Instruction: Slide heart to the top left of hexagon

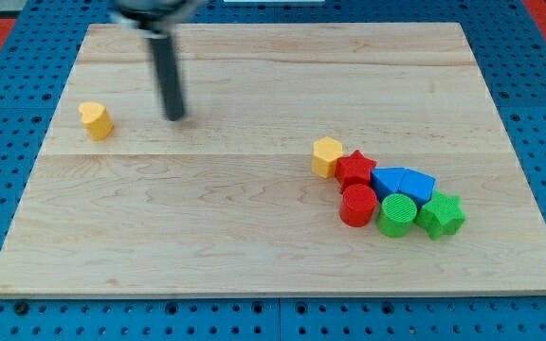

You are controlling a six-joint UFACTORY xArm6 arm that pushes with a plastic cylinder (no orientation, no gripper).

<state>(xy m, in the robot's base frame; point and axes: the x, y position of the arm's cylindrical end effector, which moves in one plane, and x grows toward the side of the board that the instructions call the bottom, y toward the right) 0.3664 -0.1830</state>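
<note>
A yellow heart block point(95, 119) lies alone near the view's left edge of the wooden board. A yellow hexagon block point(327, 156) sits right of centre, at the top left of a cluster of blocks. My tip point(174, 116) rests on the board to the right of the heart, a clear gap apart from it, and far to the left of the hexagon. The dark rod rises from the tip to the view's top.
Beside the hexagon lie a red star point(354, 170), a red cylinder point(356, 205), two blue blocks point(402, 182), a green cylinder point(396, 215) and a green star point(441, 214), all touching. The wooden board point(254, 256) lies on a blue pegboard.
</note>
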